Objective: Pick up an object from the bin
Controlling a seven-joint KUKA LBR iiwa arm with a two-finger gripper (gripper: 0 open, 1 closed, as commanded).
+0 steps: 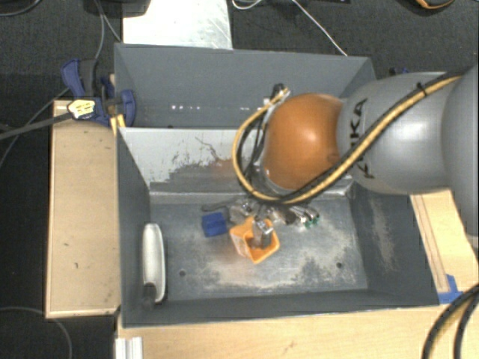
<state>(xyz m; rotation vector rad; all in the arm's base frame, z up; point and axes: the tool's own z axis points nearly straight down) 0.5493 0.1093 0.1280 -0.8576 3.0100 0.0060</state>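
- 1 grey metal bin takes up the middle of the camera view. Its floor is scuffed and pale in patches, and its far wall is streaked with rusty brown marks.
- 1 silver-grey arm reaches in from the right, crossing over the bin's right wall, with black lettering on its side.
- 1 rounded orange cover sits on the wrist above the far middle of the floor. A black-and-yellow cable runs along the arm and loops under it.
- 1 long, pale, rounded thing lies along the left wall, end on to the camera, with a dark tip at its near end. It is well apart from everything else.
- 1 orange thing, blocky and open on 1 side like a small cup or bracket, lies near the middle of the floor, somewhat toward the far side. This is the thing the pincer is on.
- 1 pincer hangs down from under the cover, and its tip meets the far edge of the orange thing. I cannot tell how far open it is, nor whether it has hold of the orange thing.
- 1 small blue block lies just left of the orange thing, near it but apart.
- 1 tiny green-and-silver fitting sits on the right side of the pincer, under the wrist's edge.
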